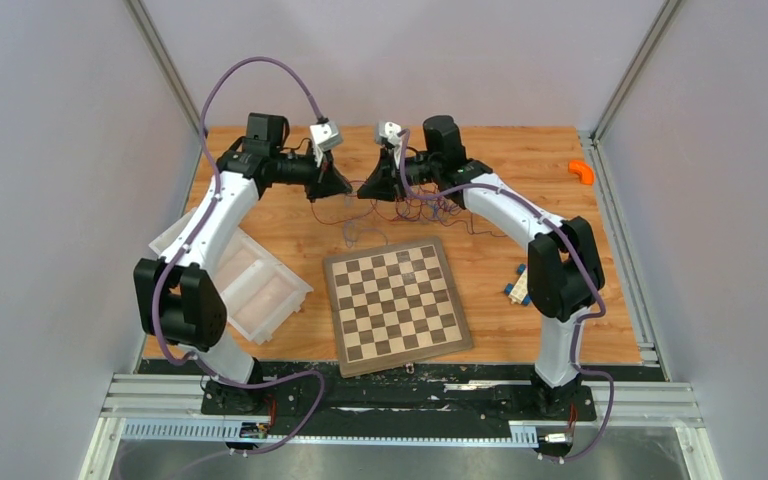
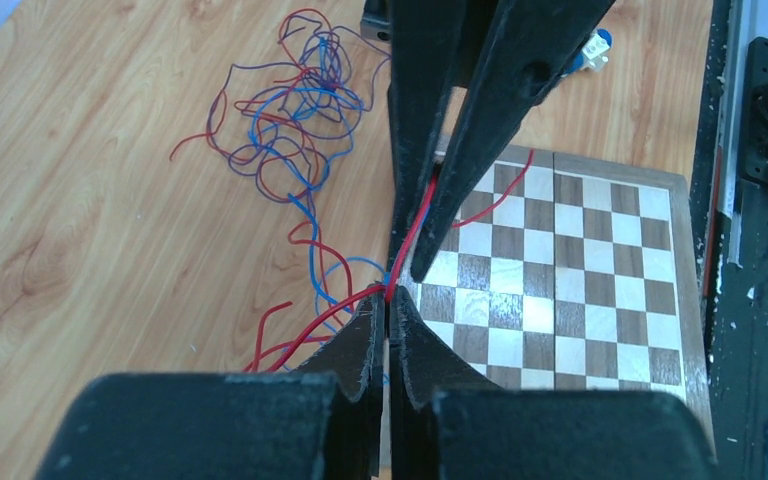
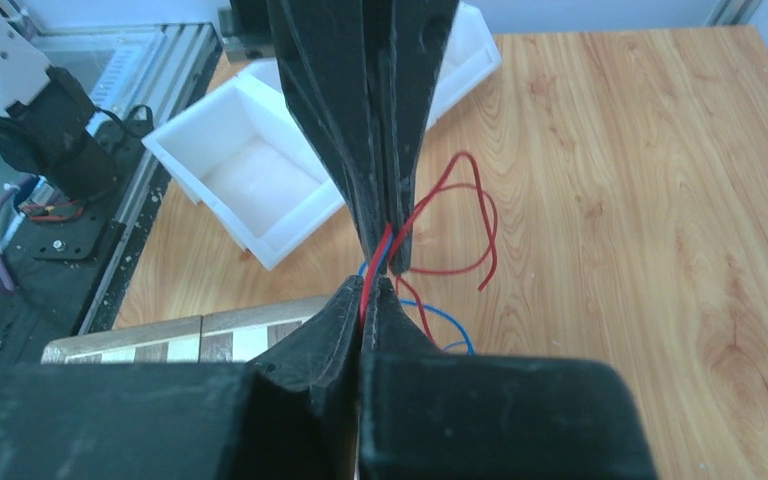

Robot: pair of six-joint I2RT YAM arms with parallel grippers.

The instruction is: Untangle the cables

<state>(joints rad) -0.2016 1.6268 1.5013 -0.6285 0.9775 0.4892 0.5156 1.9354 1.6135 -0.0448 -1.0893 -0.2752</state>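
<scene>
The cables are thin red, blue and dark purple wires. Most lie in a tangle [image 1: 430, 208] on the wooden table beyond the chessboard; the tangle also shows in the left wrist view [image 2: 300, 125]. My left gripper [image 1: 348, 190] and right gripper [image 1: 362, 191] meet tip to tip above the table, left of the tangle. In the left wrist view my left gripper [image 2: 388, 300] is shut on a red cable [image 2: 415, 225] that runs up into the right gripper's shut jaws. In the right wrist view my right gripper [image 3: 370, 287] is shut on the red cable [image 3: 372, 262], with a blue cable beside it.
A chessboard [image 1: 395, 300] lies at the table's middle front. A white two-part bin [image 1: 250, 280] stands to the left and shows in the right wrist view [image 3: 250, 170]. Small blue and white blocks [image 1: 517, 285] lie by the right arm. An orange piece [image 1: 582, 170] sits at the far right.
</scene>
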